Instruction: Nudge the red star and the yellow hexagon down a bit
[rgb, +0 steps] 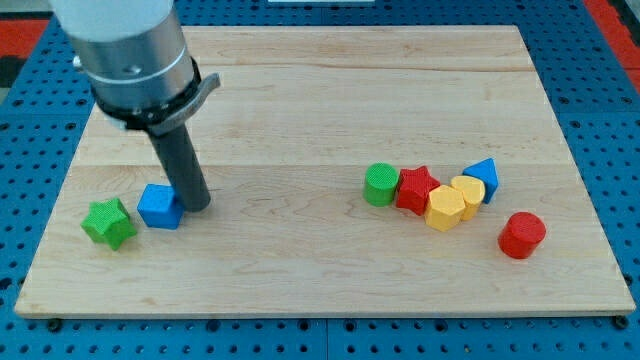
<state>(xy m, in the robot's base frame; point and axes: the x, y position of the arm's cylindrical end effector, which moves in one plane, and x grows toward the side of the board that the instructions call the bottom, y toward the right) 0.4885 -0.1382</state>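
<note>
The red star (416, 189) lies at the view's right of the board, between a green cylinder (380, 185) on its left and the yellow hexagon (445, 209) at its lower right, all touching. My tip (196, 207) is far to the view's left of them, touching the right side of a blue cube (159, 206).
A yellow block (469, 191) and a blue triangular block (484, 177) sit right of the hexagon. A red cylinder (521, 235) stands lower right. A green star (108, 222) lies left of the blue cube. The wooden board (300, 100) ends near the bottom.
</note>
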